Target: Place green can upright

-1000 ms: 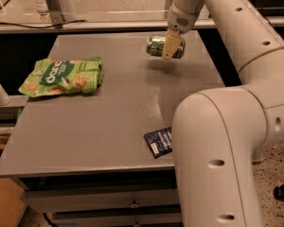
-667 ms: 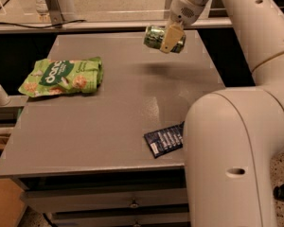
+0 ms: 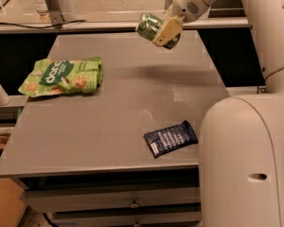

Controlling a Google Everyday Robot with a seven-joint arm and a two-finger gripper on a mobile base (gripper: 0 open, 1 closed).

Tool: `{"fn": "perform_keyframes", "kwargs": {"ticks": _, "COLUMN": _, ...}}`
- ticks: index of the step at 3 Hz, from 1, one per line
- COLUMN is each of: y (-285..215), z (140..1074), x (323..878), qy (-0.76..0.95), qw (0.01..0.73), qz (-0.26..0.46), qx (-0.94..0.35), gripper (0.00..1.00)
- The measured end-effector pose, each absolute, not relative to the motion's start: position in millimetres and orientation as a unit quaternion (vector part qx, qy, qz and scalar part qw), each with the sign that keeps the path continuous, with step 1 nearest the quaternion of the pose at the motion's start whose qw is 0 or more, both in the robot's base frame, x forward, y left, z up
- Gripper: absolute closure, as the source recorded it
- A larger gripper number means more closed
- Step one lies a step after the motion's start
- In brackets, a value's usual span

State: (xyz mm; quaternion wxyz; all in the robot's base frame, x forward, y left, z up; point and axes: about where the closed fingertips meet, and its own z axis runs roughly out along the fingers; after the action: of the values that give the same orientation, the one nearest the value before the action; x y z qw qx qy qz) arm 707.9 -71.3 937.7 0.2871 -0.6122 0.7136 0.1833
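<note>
Aloft, the fingers (image 3: 167, 30) clamp the green can (image 3: 148, 24), tilted, label unreadable, over the far end of the table (image 3: 109, 117).

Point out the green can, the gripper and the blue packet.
green can (image 3: 146, 25), camera view, exposed left end.
gripper (image 3: 164, 32), camera view, between fingertips, above table's (image 3: 109, 108) far side.
blue packet (image 3: 171, 138), camera view, wrapper's middle.

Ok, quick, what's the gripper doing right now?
Gripper: closed on the green can, holding it tilted in the air above the far end of the table.
</note>
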Motion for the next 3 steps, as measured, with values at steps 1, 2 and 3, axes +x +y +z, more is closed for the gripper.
{"fn": "perform_keyframes", "kwargs": {"ticks": 1, "y": -70.9, "z": 937.5, "x": 708.4, "qy": 0.714, "qw": 0.288, "qz": 0.183, "qx": -0.612, "gripper": 1.00}}
{"fn": "perform_keyframes", "kwargs": {"ticks": 2, "y": -64.2, "z": 934.4, "x": 713.4, "qy": 0.708, "qw": 0.314, "qz": 0.218, "qx": -0.594, "gripper": 1.00}}
{"fn": "perform_keyframes", "kwargs": {"ticks": 3, "y": -61.2, "z": 930.2, "x": 717.4, "qy": 0.699, "qw": 0.346, "qz": 0.266, "qx": -0.566, "gripper": 1.00}}
